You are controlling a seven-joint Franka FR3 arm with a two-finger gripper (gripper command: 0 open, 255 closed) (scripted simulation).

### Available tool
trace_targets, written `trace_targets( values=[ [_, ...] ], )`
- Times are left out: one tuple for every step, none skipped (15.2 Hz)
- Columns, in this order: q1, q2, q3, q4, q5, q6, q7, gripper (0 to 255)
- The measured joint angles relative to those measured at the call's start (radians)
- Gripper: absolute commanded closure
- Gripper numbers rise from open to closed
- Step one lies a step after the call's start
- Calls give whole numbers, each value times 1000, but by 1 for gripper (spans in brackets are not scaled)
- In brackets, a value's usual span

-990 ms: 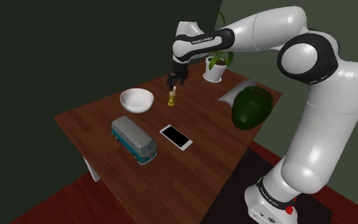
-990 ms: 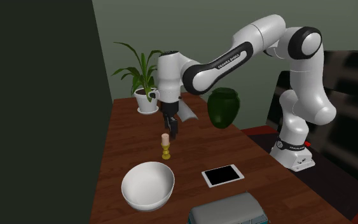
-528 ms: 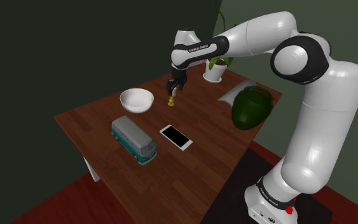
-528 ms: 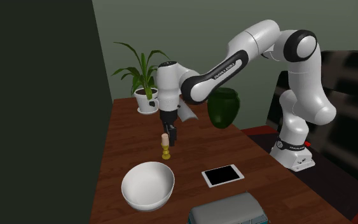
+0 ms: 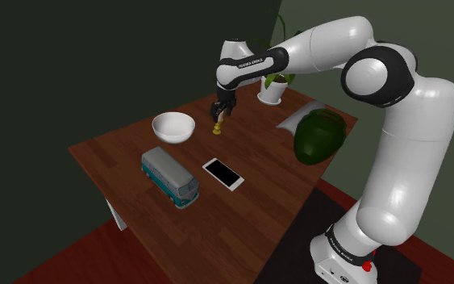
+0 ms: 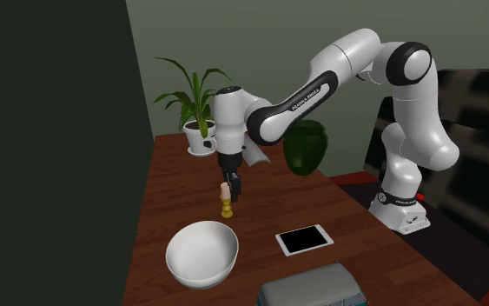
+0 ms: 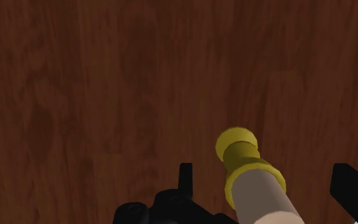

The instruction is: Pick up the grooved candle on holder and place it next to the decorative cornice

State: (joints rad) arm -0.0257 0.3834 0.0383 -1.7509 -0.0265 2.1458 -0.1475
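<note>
We find the task at its opening stage. The candle on its yellow holder point(image 5: 217, 122) stands upright on the wooden table point(image 5: 120, 161), between the white bowl point(image 5: 173, 127) and the potted plant point(image 5: 271, 89). It has not been lifted. The white cornice piece point(image 5: 291, 119) lies well apart from it, beside the dark green vase point(image 5: 318, 135).

The gripper point(image 6: 232, 185) is down at the candle's level. In the wrist view its black fingers point(image 7: 185, 179) stand wide apart with the candle between them, and a gap shows on either side (the wider one toward the farther finger). We judge the jaws open and holding nothing.

Outstanding, in our judgement: closing on the candle, lifting it, carrying it across and setting it down upright next to the cornice.
</note>
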Motion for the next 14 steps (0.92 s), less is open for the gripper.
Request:
trace_targets(
  values=[
    [0, 0, 0, 0, 0, 0, 0, 255],
    [1, -1, 1, 0, 0, 0, 0, 255],
    [0, -1, 0, 0, 0, 0, 0, 255],
    [0, -1, 0, 0, 0, 0, 0, 255],
    [0, -1, 0, 0, 0, 0, 0, 255],
    [0, -1, 0, 0, 0, 0, 0, 255],
    [0, -1, 0, -1, 0, 0, 0, 255],
    [0, -1, 0, -1, 0, 0, 0, 255],
    [0, -1, 0, -1, 0, 0, 0, 255],
    [0, -1, 0, 0, 0, 0, 0, 255],
    [0, -3, 0, 3, 0, -6, 0, 255],
    [0, -9, 0, 5, 0, -13, 0, 255],
    [-1, -12, 0, 12, 1, -24, -1, 255],
    [-1, -17, 0, 15, 1, -32, -2, 255]
  ],
)
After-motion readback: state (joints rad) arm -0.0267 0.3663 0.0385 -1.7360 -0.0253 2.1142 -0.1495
